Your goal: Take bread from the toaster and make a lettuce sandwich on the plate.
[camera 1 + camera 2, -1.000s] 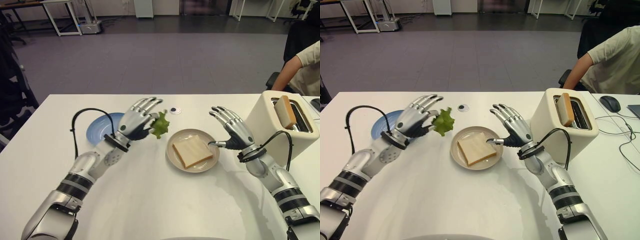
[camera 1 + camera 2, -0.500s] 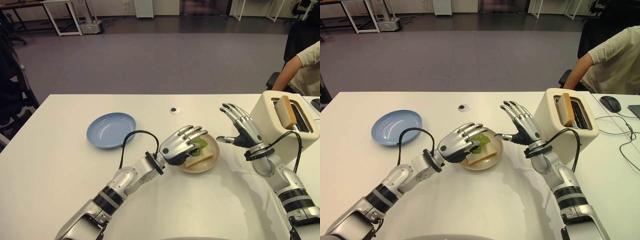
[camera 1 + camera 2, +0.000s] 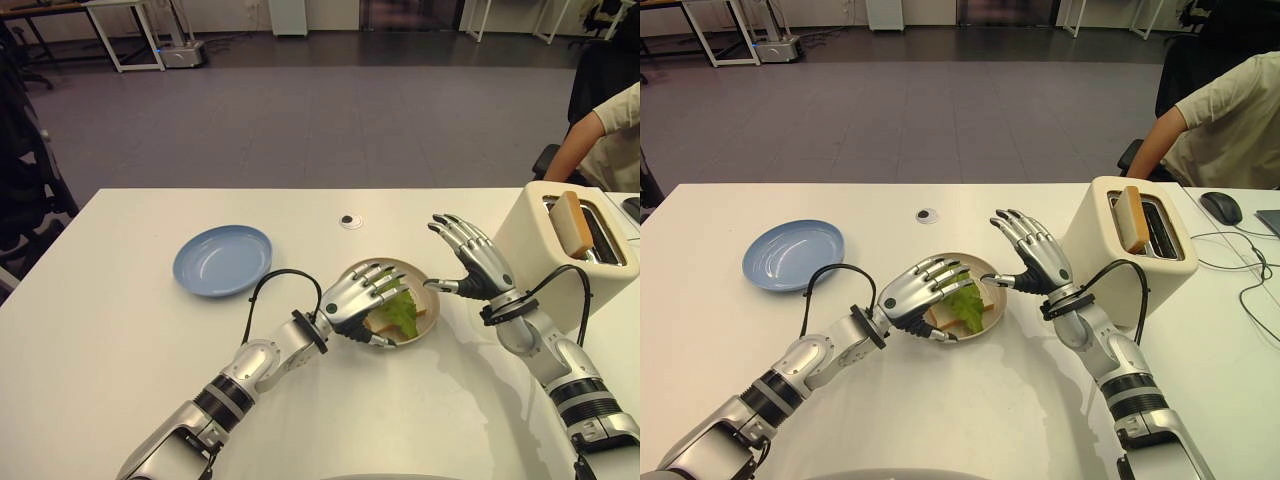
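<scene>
One ruffled lettuce [image 3: 965,308], perhaps on bread [image 3: 940,318]

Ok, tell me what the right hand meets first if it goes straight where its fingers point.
Probably nothing: the open right hand points away and slightly left, over bare table toward its far edge. The toaster stands to its right, off that line. Its height is unclear.

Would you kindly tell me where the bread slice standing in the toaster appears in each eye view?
Left eye view: the bread slice stands far right, in the toaster near the edge.
Right eye view: the bread slice stands right of centre.
Shared landmark: the blue plate, left of the toaster.
</scene>
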Tool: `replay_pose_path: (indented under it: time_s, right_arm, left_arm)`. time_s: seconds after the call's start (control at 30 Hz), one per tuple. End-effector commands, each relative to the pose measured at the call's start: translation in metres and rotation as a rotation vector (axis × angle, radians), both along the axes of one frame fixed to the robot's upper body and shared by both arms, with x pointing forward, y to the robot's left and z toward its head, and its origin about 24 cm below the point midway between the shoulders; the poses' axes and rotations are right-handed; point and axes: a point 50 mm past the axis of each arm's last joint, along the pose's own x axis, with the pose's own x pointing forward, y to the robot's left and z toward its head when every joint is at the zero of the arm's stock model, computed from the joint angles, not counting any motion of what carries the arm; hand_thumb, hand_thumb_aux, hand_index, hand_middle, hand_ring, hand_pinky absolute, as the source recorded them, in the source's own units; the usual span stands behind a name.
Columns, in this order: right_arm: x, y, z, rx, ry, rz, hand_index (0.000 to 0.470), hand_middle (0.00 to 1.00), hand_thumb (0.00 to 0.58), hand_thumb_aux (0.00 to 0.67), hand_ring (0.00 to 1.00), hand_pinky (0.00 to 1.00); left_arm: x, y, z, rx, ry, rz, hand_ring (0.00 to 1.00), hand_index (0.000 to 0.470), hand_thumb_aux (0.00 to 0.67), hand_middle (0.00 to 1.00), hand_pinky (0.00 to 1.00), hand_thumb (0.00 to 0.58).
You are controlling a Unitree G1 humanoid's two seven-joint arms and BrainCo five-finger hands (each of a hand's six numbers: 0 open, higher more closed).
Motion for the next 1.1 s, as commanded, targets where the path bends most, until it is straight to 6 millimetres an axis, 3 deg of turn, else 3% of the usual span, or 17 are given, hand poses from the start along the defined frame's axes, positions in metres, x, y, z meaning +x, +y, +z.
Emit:
replay_pose_path:
  time_s: [0.03,0.1,0.17,0.27,0.33,0.47,0.53,0.63,0.73,0.87,0.9,0.93,0.97,1.03,1.1]
  right_arm:
    - [0.001,0.003,0.000,-0.017,0.005,0.015,0.000,0.00,0.000,0.000,0.00,0.00]
    - [0.001,0.002,0.001,-0.019,0.004,0.018,0.000,0.00,0.000,0.000,0.00,0.00]
    - [0.000,0.003,0.003,-0.020,-0.002,0.026,0.000,0.00,0.000,0.000,0.00,0.00]
    - [-0.005,0.005,0.015,-0.037,-0.064,0.046,0.000,0.00,0.000,0.000,0.00,0.00]
    - [-0.008,-0.004,0.037,-0.081,-0.144,-0.027,0.000,0.00,0.000,0.000,0.00,0.00]
    - [-0.028,-0.059,0.113,-0.127,-0.350,-0.322,0.000,0.00,0.000,0.000,0.00,0.00]
    - [-0.032,-0.075,0.125,-0.196,-0.346,-0.422,0.000,0.00,0.000,0.000,0.00,0.00]
    - [-0.031,-0.099,0.117,-0.255,-0.234,-0.548,0.000,0.00,0.000,0.000,0.00,0.00]
    - [-0.031,-0.122,0.096,-0.297,-0.086,-0.654,0.000,0.00,0.000,0.000,0.00,0.00]
    - [-0.030,-0.126,0.064,-0.274,0.078,-0.649,0.000,0.00,0.000,0.000,0.00,0.00]
    - [-0.030,-0.126,0.057,-0.265,0.109,-0.646,0.009,0.00,0.023,0.013,0.00,0.00]
    - [-0.031,-0.125,0.053,-0.263,0.124,-0.646,0.103,0.00,0.227,0.147,0.00,0.00]
    - [-0.031,-0.124,0.051,-0.261,0.130,-0.646,0.236,0.00,0.436,0.336,0.00,0.00]
    - [-0.031,-0.123,0.049,-0.255,0.137,-0.642,0.262,0.00,0.466,0.373,0.00,0.00]
    - [-0.030,-0.119,0.046,-0.244,0.151,-0.630,0.361,0.00,0.549,0.515,0.00,0.00]
  left_arm:
    - [0.002,0.007,0.001,0.013,-0.007,0.022,0.00,0.031,0.045,0.00,0.00,0.075]
    - [0.000,0.010,0.004,0.002,-0.011,0.027,0.00,0.037,0.053,0.00,0.00,0.087]
    - [-0.006,0.017,0.014,-0.082,0.005,0.034,0.00,0.002,0.003,0.00,0.00,0.005]
    - [-0.020,0.034,0.023,-0.356,0.150,0.032,0.00,0.000,0.000,0.00,0.00,0.000]
    - [-0.027,0.046,0.022,-0.558,0.284,0.030,0.00,0.000,0.000,0.00,0.00,0.000]
    - [-0.030,0.075,0.005,-0.871,0.484,0.079,0.00,0.000,0.000,0.00,0.00,0.000]
    - [-0.029,0.080,0.000,-0.932,0.520,0.079,0.00,0.000,0.000,0.00,0.00,0.000]
    - [-0.028,0.078,-0.003,-0.940,0.534,0.056,0.00,0.000,0.000,0.00,0.00,0.000]
    - [-0.028,0.075,-0.004,-0.934,0.535,0.040,0.00,0.000,0.000,0.00,0.00,0.000]
    - [-0.028,0.075,-0.005,-0.922,0.531,0.039,0.00,0.000,0.000,0.00,0.00,0.000]
    - [-0.028,0.074,-0.006,-0.915,0.530,0.039,0.00,0.000,0.000,0.00,0.00,0.000]
    - [-0.028,0.074,-0.006,-0.909,0.528,0.038,0.00,0.000,0.000,0.00,0.00,0.000]
    - [-0.028,0.074,-0.006,-0.906,0.526,0.038,0.00,0.000,0.000,0.00,0.00,0.000]
    - [-0.028,0.075,-0.006,-0.898,0.522,0.042,0.00,0.000,0.000,0.00,0.00,0.000]
    - [-0.028,0.076,-0.007,-0.886,0.516,0.047,0.00,0.000,0.000,0.00,0.00,0.000]
